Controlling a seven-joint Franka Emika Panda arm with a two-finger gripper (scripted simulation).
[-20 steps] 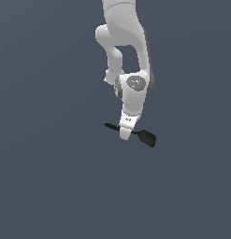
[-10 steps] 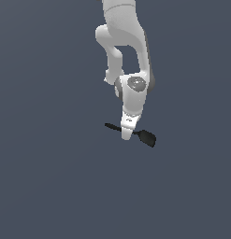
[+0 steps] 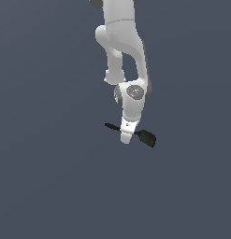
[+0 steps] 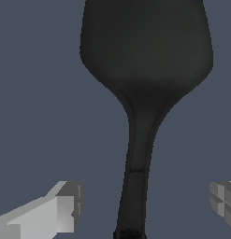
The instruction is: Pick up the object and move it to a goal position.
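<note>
Black in colour, one spoon-like utensil (image 3: 146, 136) lies on the grey surface (image 3: 46, 177), no desk edge or corner in view; its long axis is diagonal, oval head toward the exterior view's lower right, thin handle toward the upper left. One arm (image 3: 122, 42) descends over it. One gripper (image 3: 126, 138) stands released, fingers (image 4: 61, 210) apart on both sides of the handle without touching.

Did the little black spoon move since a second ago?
No. In the exterior view the small black spoon with the thin handle sits at the same spot in the frame as before, crossing under the white gripper. The plain grey background offers no other fixed reference.
</note>
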